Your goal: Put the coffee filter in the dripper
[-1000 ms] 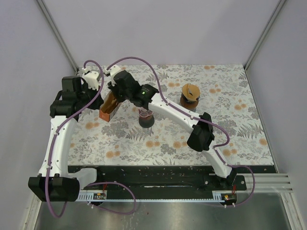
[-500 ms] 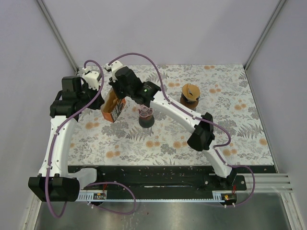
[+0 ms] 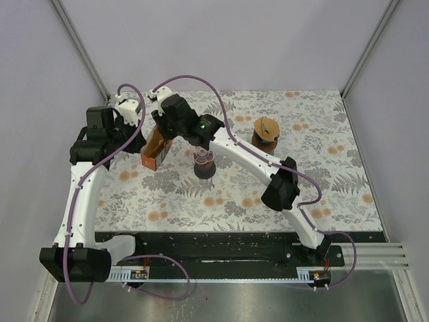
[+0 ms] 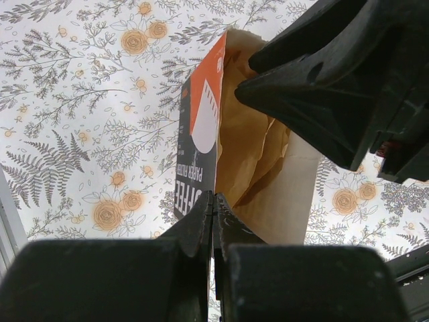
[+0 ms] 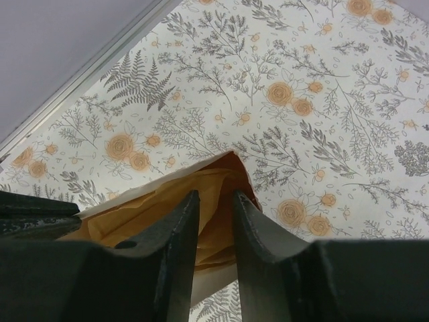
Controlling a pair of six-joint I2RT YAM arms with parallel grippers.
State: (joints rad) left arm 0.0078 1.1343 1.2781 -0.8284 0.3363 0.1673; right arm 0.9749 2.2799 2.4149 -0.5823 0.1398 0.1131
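Observation:
The coffee filter box (image 3: pixel 155 151), orange, black and white, is held tilted above the table's back left. My left gripper (image 3: pixel 141 142) is shut on its side wall (image 4: pixel 201 114), pinching the edge between its fingertips (image 4: pixel 214 201). Brown paper filters (image 4: pixel 249 144) fill the open box. My right gripper (image 3: pixel 165 129) reaches into the box mouth from above, its fingers slightly apart (image 5: pixel 216 194) among the filters (image 5: pixel 134 216); it also shows in the left wrist view (image 4: pixel 335 80). The small dripper (image 3: pixel 204 165) on its dark base stands right of the box, empty.
A brown round container (image 3: pixel 265 132) with a wooden top stands at the back centre-right. The floral tablecloth (image 3: pixel 322 174) covers the table. Grey walls and metal frame posts (image 3: pixel 77 43) close in the left, back and right sides.
The right gripper has barely moved over the box mouth, and the box has tipped more upright. The left arm has stayed almost still.

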